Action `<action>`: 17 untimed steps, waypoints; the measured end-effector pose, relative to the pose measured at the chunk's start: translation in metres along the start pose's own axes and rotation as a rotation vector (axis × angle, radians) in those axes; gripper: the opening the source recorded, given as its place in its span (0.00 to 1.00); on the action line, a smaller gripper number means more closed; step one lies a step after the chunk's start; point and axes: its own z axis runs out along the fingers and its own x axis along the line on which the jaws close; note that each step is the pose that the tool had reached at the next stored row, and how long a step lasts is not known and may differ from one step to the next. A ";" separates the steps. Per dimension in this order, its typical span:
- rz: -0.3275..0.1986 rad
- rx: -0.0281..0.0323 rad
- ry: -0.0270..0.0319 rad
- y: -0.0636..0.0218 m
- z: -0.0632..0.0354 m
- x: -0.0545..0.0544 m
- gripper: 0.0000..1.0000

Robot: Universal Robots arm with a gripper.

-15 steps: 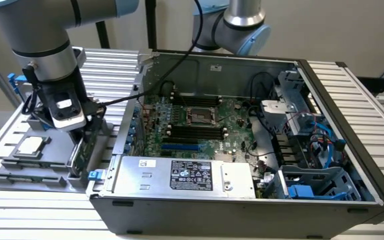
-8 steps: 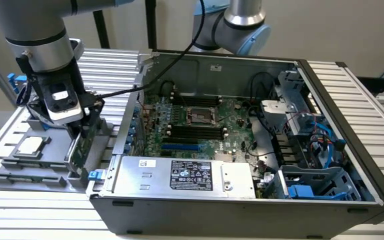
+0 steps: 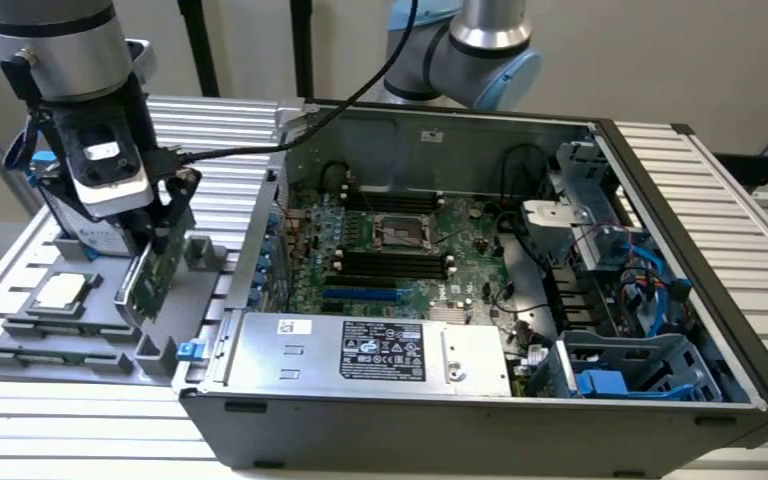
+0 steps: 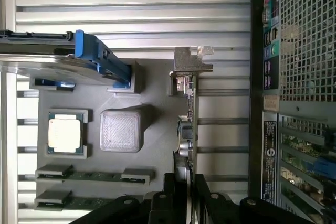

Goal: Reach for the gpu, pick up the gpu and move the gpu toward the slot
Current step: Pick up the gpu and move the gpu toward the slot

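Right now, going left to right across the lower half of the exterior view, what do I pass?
CPU chip → gpu, held on edge → power supply → blue-grey drive cage.

Grey plastic parts tray (image 3: 37, 352) sits on slatted aluminium table (image 3: 64, 435), at exterior view's left of open black computer case (image 3: 491, 425). In gripper, just above tray: green circuit-board gpu (image 3: 139, 288) on edge, nearest case; on tray: square silver CPU chip (image 3: 64, 291) farther out; blue-railed silver hard drive (image 4: 42, 62) behind.

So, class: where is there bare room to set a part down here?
Bare table lies at the exterior view's right of the case, and in front of the tray, nearer the camera. The tray is crowded: gripper at the gpu, beside the CPU and drive.
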 end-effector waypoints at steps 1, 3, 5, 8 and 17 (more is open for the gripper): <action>0.000 -0.0001 0.0000 -0.0001 -0.0049 0.000 0.26; 0.000 0.0000 0.0001 -0.0002 -0.0139 -0.001 0.26; 0.000 0.0001 0.0003 -0.0002 -0.0230 -0.002 0.26; -0.001 0.0000 0.0005 -0.0003 -0.0365 -0.005 0.26; -0.007 -0.0039 0.0022 -0.0004 -0.0779 -0.026 0.26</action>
